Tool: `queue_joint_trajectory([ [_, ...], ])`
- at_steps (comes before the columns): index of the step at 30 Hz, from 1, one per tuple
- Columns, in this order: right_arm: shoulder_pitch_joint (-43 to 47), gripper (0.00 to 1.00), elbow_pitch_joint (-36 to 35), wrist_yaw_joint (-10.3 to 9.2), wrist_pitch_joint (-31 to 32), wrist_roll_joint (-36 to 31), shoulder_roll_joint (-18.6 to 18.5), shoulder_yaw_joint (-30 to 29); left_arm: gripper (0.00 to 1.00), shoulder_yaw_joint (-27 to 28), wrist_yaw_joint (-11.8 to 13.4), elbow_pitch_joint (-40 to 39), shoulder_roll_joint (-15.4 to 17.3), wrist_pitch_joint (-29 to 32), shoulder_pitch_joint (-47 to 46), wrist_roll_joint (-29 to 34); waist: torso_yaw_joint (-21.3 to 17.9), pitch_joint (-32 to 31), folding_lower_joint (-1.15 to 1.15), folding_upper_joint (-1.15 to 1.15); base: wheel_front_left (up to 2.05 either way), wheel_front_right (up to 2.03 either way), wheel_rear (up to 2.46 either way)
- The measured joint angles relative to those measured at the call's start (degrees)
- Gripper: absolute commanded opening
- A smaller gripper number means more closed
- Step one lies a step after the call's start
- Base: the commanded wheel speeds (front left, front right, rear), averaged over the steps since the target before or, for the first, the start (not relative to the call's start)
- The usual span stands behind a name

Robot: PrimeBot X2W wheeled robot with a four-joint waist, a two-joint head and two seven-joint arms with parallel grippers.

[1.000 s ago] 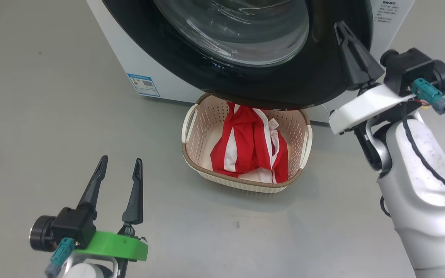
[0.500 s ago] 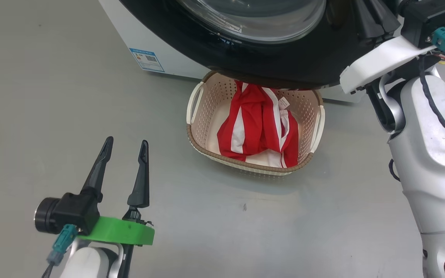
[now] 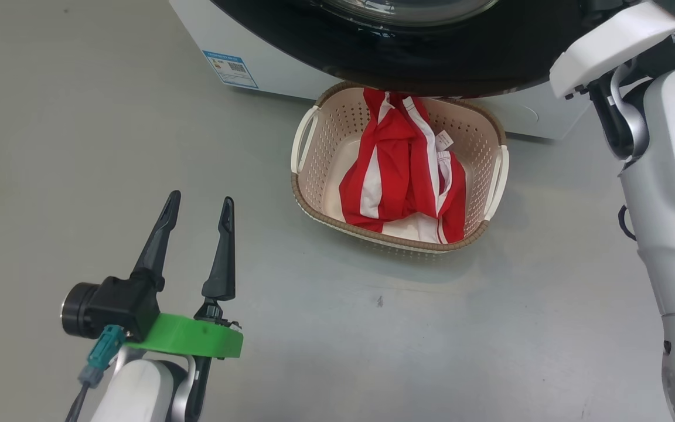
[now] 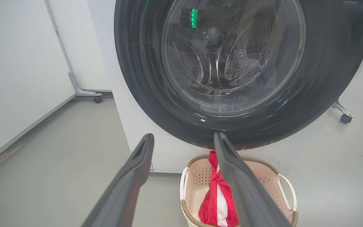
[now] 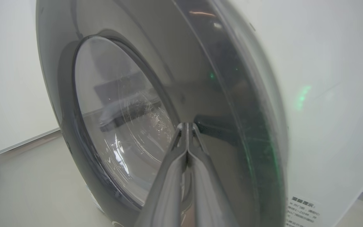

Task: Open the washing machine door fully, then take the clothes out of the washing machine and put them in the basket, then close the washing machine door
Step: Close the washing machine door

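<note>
Looking down past my left claw (image 3: 200,197), I find its two long dark fingers spread apart and empty above the bare grey floor (image 3: 79,146). Farther off and to the right, the small cream perforated plastic basket (image 3: 324,153) sits just in front of the big white front-loading washing machine (image 3: 290,76). The machine's large round door with a glossy black ring (image 3: 443,58) overhangs the basket's far rim and hides the top of the clothes (image 3: 399,176). My right claw (image 5: 186,126) has its fingers pressed together on nothing, tips at that black ring; whether they touch it I cannot tell. The clothes are bright red fabric with white stripes, bunched inside the basket and draped up its far wall. Through the door's glass the steel drum (image 4: 213,72) shows. I count one basket with two white handles (image 3: 304,140), one heap of clothes, one door, one blue label sticker (image 3: 229,68) and two castors (image 4: 98,99), one either side of the machine.
</note>
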Motion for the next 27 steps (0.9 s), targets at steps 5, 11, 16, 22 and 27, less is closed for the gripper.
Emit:
queue_joint_trajectory([
  [5, -2.8, 0.00, 2.1, -0.03, 0.0, 0.0, -0.7, -1.0, 1.00, -0.6, -0.2, 0.1, -0.5, 0.0, -0.5, 0.0, 0.5, 0.6, 0.00, 0.00, 0.00, 0.00, 0.00],
  [11, -5.9, 0.00, 4.7, -0.16, -1.1, 0.0, -1.5, -1.7, 1.00, -0.6, -0.2, 0.5, -0.7, 0.0, -1.6, 0.0, 1.1, 1.2, 0.00, 0.00, 0.00, 0.00, 0.00],
  [16, -7.6, 0.00, 6.5, -0.16, -2.2, 0.0, -1.5, -1.9, 1.00, 0.0, -0.2, 0.5, -0.8, 0.0, -1.9, 0.0, 1.3, 1.4, 0.00, 0.00, 0.00, 0.00, 0.00],
  [22, -8.1, 0.00, 9.1, -0.11, -3.6, 0.0, -1.4, -1.8, 1.00, 0.5, -0.2, 0.5, -1.0, -0.1, -2.6, 0.0, 1.2, 1.1, 0.00, 0.00, 0.00, 0.00, 0.00],
  [27, -8.3, 0.00, 11.3, -0.08, -5.3, 0.0, -1.3, -1.5, 1.00, 0.7, -0.2, 0.6, -1.0, -0.2, -2.6, 0.6, 1.1, 0.5, 0.00, 0.00, 0.00, 0.00, 0.00],
])
